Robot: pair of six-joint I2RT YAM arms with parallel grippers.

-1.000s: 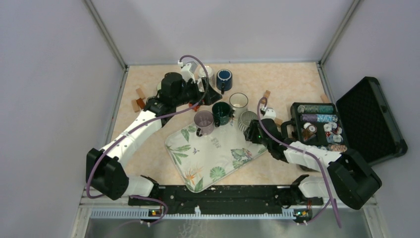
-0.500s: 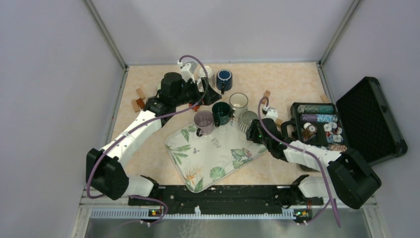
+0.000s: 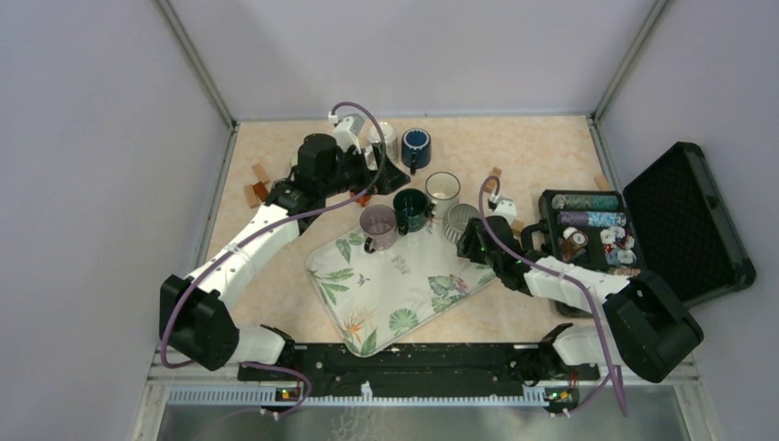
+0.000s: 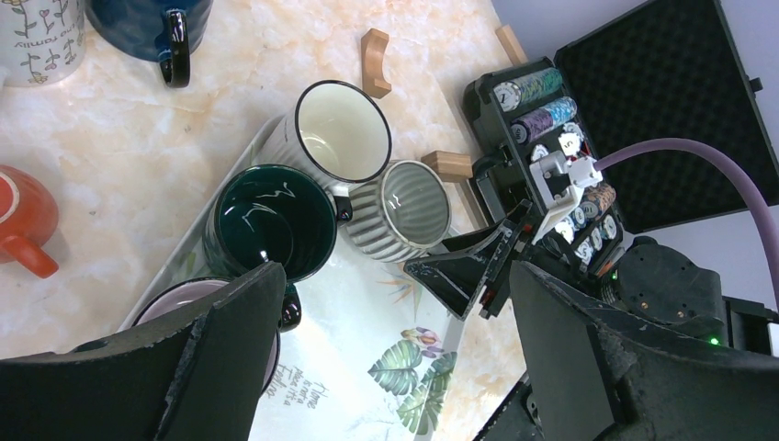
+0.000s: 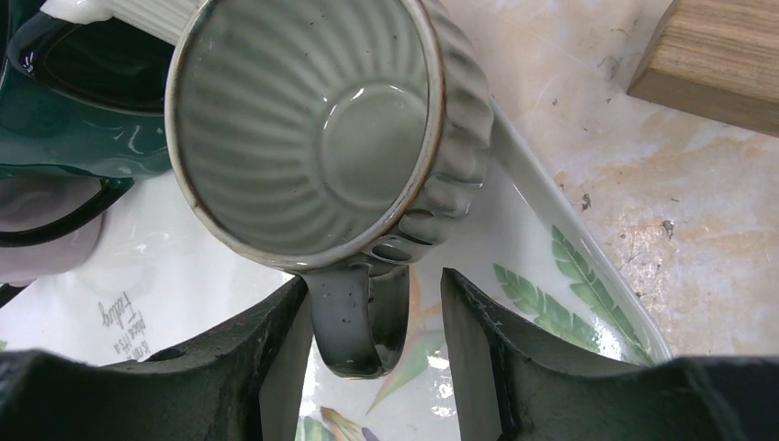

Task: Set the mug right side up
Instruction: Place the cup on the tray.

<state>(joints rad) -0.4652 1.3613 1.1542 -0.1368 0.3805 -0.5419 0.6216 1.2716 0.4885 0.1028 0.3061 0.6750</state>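
Peach marbled table (image 3: 542, 152) carries a leaf-print tray (image 3: 404, 294), at whose right corner in the top view the glazed, ribbed grey mug (image 5: 303, 119) sits mouth-up, its looped handle (image 5: 335, 317) pointing between the nearer right jaws, apart and unclamped; left jaws gape wide farther up the frame.

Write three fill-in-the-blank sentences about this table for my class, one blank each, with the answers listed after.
1. The ribbed mug stands with its mouth facing ___.
2. The fingers of the right claw sit either side of that mug's ___.
3. The case has its lid ___.
Answers: up; handle; open.
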